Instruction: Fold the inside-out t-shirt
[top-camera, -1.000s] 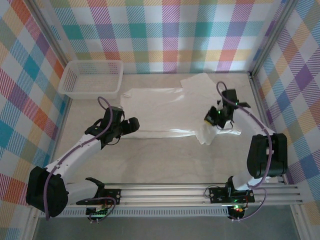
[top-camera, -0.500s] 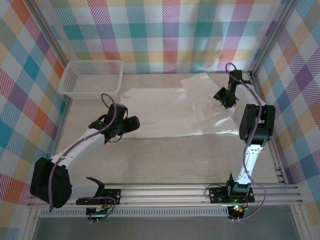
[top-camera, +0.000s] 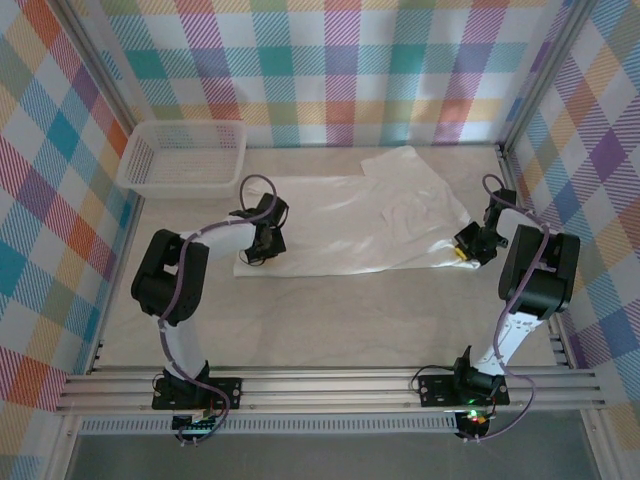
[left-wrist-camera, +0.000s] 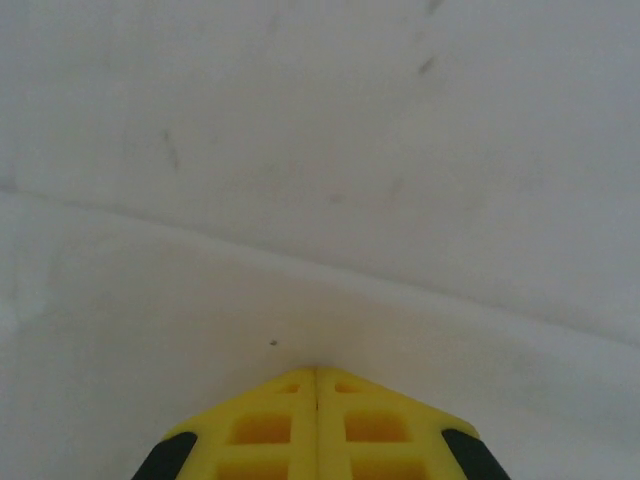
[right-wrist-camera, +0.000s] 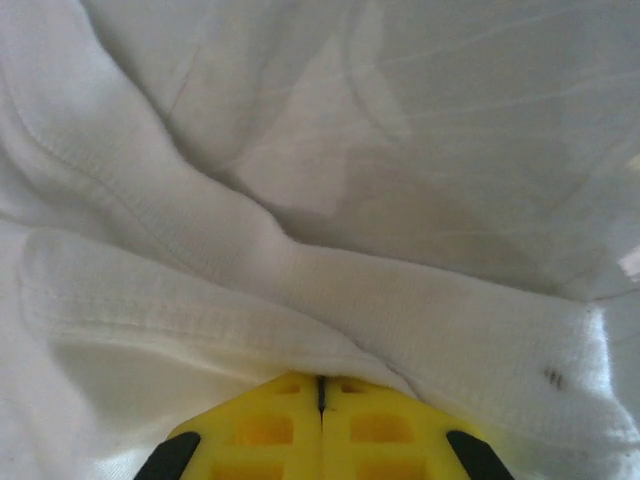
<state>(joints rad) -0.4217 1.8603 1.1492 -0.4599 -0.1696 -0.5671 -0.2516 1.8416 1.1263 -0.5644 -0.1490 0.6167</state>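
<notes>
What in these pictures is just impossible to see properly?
- Left wrist view: the left tool has its yellow fingers shut, and they hide whether cloth is pinched between them.
- Top view: the plain white thin-fabric t-shirt is too small to show seams or its inside-out side.
- Right wrist view: too close to tell which hem the right tool grips.

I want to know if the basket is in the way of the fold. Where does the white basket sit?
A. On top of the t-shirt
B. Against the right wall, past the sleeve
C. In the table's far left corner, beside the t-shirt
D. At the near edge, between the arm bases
C: in the top view the basket stands in the far left corner, left of the spread t-shirt and not lying on it.
</notes>
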